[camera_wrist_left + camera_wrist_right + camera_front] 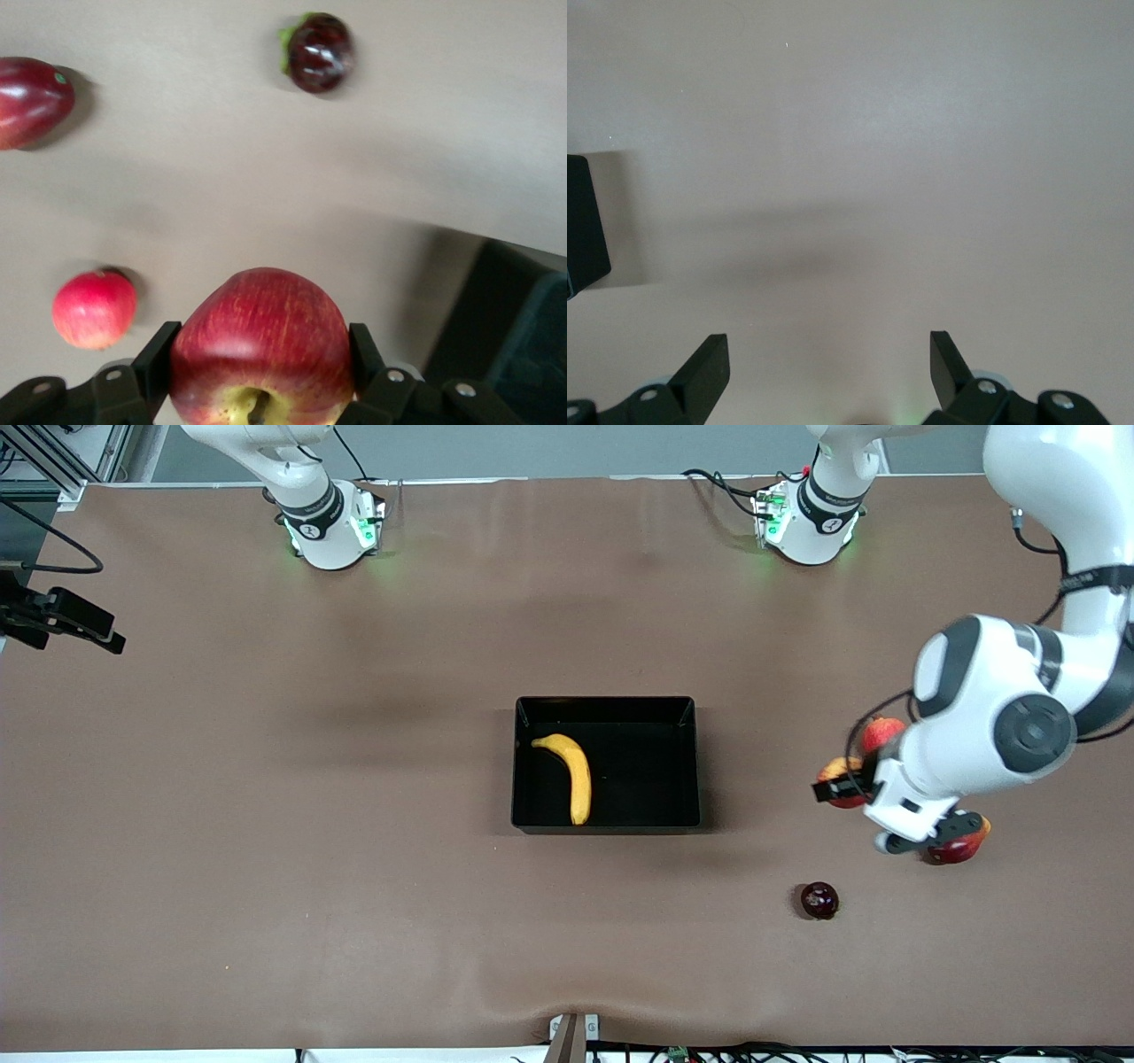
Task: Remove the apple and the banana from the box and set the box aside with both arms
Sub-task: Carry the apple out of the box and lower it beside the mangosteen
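The black tray (pixel 673 815) sits mid-table with the yellow banana (pixel 574 772) lying in it. My left gripper (pixel 842 784) is shut on the red-and-yellow apple (pixel 835 772), holding it over the bare table between the tray and the left arm's end. In the left wrist view the apple (pixel 261 345) is clamped between both fingers (pixel 155 359), stem end toward the camera, and the tray's edge (pixel 518 336) shows. My right gripper (pixel 828 350) is open and empty over bare table, with a tray corner (pixel 583 221) in sight; it is at the left edge of the front view.
A small round red fruit (pixel 882 732) (pixel 95 308) and a dark red fruit (pixel 959 849) (pixel 31 99) lie on the table by the left gripper. A dark purple round fruit (pixel 819 901) (pixel 319 51) lies nearer the front camera.
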You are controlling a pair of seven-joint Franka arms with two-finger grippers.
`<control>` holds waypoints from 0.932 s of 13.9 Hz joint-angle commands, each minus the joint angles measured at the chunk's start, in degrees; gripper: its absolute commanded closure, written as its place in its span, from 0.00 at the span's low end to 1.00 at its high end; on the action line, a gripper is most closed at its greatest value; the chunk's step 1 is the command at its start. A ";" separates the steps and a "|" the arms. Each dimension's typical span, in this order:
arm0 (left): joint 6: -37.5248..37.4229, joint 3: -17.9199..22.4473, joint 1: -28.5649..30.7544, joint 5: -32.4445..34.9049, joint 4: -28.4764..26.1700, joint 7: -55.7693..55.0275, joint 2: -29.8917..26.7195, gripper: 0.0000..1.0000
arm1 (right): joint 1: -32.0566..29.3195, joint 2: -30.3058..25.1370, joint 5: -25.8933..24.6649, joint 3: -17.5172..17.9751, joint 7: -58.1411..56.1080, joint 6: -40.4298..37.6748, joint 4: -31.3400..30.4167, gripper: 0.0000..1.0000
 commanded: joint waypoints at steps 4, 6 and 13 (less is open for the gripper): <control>8.55 -0.40 3.90 6.28 0.31 1.98 8.03 1.00 | -0.45 0.46 0.01 0.21 -0.72 -0.45 1.11 0.00; 11.28 -0.40 4.70 6.37 0.22 2.68 10.22 1.00 | -0.45 0.46 0.01 0.21 -0.72 -0.45 1.11 0.00; 22.96 -0.31 4.70 5.66 -7.50 1.11 12.87 1.00 | -0.45 0.46 0.01 0.21 -0.72 -0.45 1.11 0.00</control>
